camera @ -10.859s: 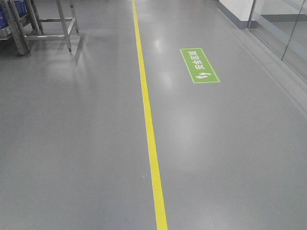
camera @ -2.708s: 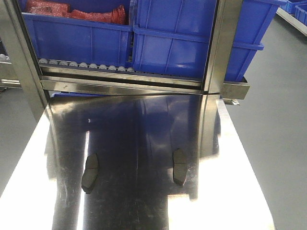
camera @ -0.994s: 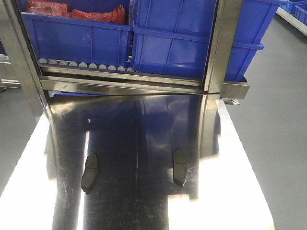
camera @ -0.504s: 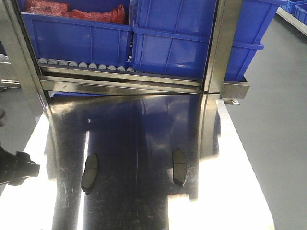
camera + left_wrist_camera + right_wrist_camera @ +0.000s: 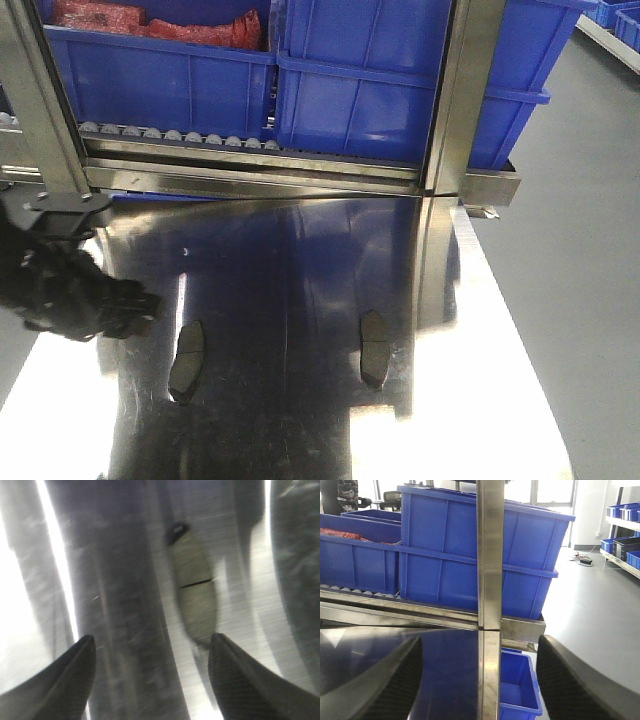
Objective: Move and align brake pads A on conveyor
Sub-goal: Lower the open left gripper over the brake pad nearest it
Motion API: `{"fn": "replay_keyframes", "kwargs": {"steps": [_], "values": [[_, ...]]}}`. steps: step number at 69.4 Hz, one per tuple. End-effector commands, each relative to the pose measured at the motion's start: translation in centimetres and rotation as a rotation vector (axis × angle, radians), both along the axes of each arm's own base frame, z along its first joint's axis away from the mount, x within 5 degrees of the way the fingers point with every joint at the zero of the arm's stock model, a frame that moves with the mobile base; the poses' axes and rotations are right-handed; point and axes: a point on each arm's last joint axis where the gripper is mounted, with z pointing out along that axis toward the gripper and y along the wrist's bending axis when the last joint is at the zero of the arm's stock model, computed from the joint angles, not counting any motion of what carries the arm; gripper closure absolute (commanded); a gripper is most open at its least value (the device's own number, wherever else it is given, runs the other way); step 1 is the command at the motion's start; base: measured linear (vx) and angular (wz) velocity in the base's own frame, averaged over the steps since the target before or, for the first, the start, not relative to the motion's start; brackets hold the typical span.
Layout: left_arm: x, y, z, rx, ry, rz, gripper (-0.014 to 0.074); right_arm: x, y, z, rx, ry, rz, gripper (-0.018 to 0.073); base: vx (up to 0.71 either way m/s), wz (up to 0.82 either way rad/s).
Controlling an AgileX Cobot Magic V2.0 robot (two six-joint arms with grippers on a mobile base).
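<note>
Steel table [image 5: 480, 400] under the left gripper [image 5: 150, 647], jaws spread wide, gripping nothing, 1 brake pad [image 5: 195, 597] just ahead; right gripper [image 5: 480, 647] likewise spread.

The tool [image 5: 150, 647] hangs over the shiny counter [image 5: 115, 580], its two dark fingers [image 5: 65, 680] spread wide apart. One pad [image 5: 195, 595] lies flat on the steel beyond them, lengthwise away from the camera, with a thin groove across its middle. Its near end sits just beside the right-hand fingertip. The view is blurred. A bright streak of glare runs down the left.
</note>
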Motion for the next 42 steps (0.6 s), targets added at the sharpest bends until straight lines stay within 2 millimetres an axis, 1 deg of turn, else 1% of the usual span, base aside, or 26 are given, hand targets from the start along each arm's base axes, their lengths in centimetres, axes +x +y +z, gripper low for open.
{"fn": "replay_keyframes", "kwargs": {"steps": [1, 13, 23, 30, 42], "values": [[0.9, -2.2, 1.7, -0.035, -0.048, -0.024, 0.0136, 0.1, 0.0, 1.5, 0.003, -0.087, -0.005, 0.0096, 0.00, 0.00], [1.9, -5.3, -0.1, 0.030, 0.018, -0.060, 0.0136, 0.1, 0.0, 1.5, 0.003, -0.087, -0.005, 0.0096, 0.00, 0.00], [2.5, -7.1, -1.4, 0.066, 0.043, -0.035, 0.0136, 0.1, 0.0, 1.5, 0.003, -0.087, -0.005, 0.0096, 0.00, 0.00], [2.9, -7.8, -2.1, 0.074, 0.063, -0.025, 0.0136, 0.1, 0.0, 1.5, 0.003, -0.087, -0.005, 0.0096, 0.00, 0.00], [3.3, -7.8, -3.2, 0.085, 0.097, 0.039, 0.0134, 0.1, 0.0, 1.5, 0.004, -0.089, -0.005, 0.0096, 0.00, 0.00]]}}
